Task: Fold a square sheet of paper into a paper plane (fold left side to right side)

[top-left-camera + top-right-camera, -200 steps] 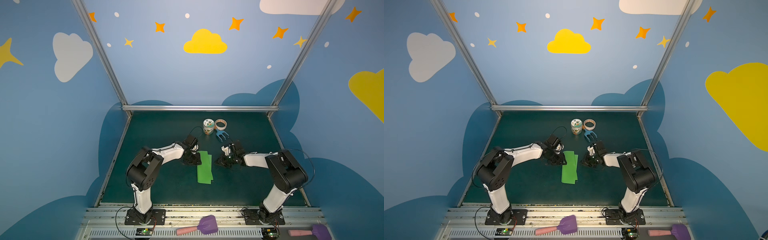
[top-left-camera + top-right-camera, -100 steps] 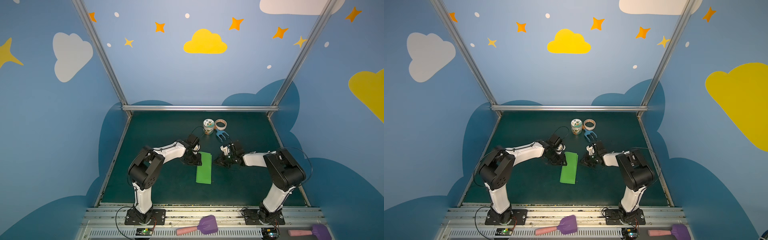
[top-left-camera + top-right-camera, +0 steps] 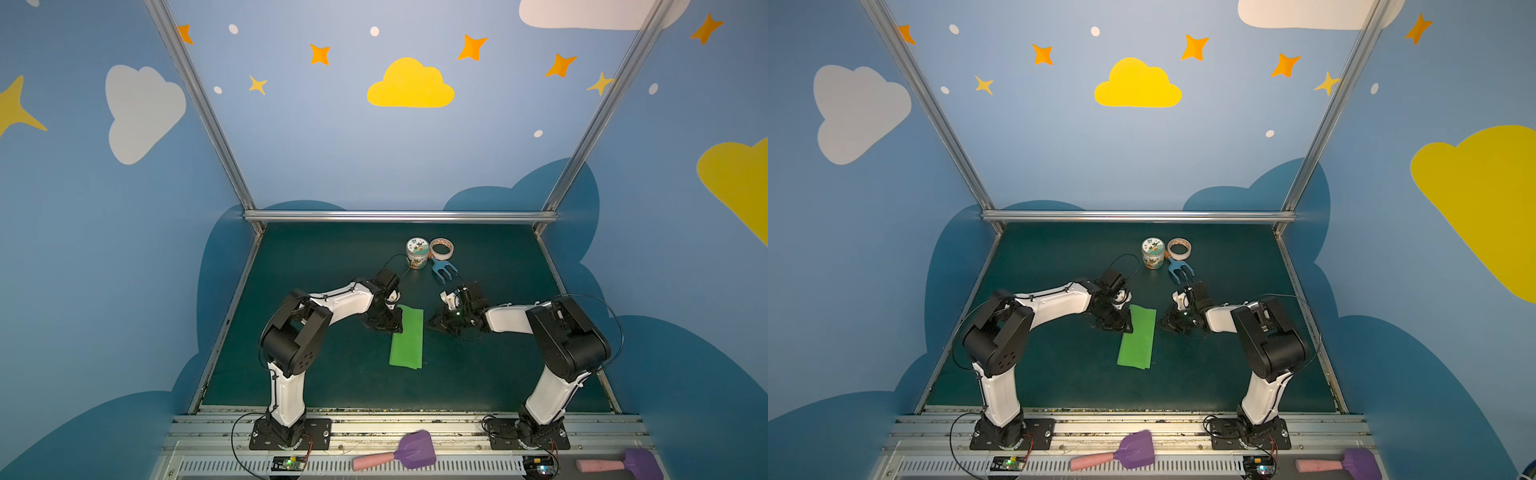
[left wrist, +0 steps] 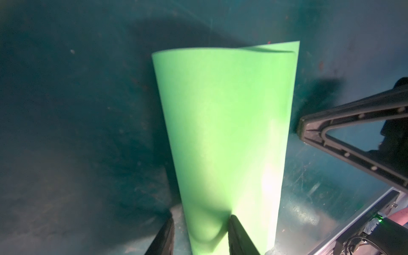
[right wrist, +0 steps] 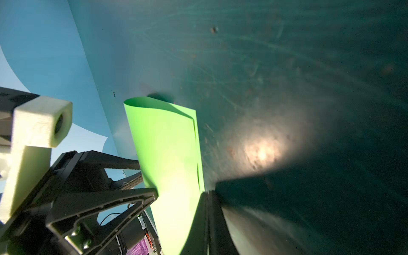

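The left gripper [image 3: 391, 326] is low at the left edge of the sheet [image 3: 408, 338], partway down from the far corner. Its jaws are partly apart astride the sheet's left edge, with one finger [image 4: 239, 236] on the paper and the other just clear of it. The sheet lies mid-mat [image 3: 332, 374], doubled over into a narrow strip running near to far. Its left fold is rounded and its free edges are on the right. The right gripper [image 3: 430, 326] has its jaws closed, with the tip at the sheet's far right edge. I cannot tell whether it pinches the paper. Farther back are a jar [image 3: 417, 252], tape [image 3: 441, 248] and a blue fork [image 3: 444, 270].
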Robot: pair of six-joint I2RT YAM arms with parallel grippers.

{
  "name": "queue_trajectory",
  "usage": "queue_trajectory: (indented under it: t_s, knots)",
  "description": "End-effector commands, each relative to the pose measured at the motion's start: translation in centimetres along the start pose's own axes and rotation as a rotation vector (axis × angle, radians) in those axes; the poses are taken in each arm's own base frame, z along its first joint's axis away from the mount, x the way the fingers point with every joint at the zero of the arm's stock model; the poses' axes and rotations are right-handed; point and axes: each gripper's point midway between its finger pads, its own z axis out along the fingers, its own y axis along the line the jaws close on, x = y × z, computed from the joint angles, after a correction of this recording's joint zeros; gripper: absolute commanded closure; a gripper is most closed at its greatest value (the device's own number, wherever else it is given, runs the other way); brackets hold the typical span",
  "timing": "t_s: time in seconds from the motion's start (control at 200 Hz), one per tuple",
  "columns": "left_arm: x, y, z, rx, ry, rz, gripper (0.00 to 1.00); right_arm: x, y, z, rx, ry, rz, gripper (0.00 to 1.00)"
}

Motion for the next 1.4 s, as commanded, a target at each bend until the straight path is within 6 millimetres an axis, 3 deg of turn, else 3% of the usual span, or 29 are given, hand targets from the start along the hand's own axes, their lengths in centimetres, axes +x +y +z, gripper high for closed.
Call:
queue_trajectory:
  t_s: [0.0,0.836,1.181,1.392]
  knots:
    - [0.1,0.2,0.4,-0.019,0.016,-0.003,0.59,0.8,-2.0,0.7,0.059,0.023,0.036,1.0]
    - [0.1,-0.3,0.8,-0.008,0.02,-0.006,0.6,0.8,-2.3,0.7,0.049,0.029,0.045,1.0]
    - [0.3,-0.1,1.0,-0.011,0.025,-0.005,0.6,-0.4,2.3,-1.6,-0.026,-0.03,-0.031,1.0]
    - [0.4,-0.1,1.0,-0.012,0.026,-0.003,0.6,-0.2,3.6,-0.8,-0.028,-0.008,-0.057,1.0]
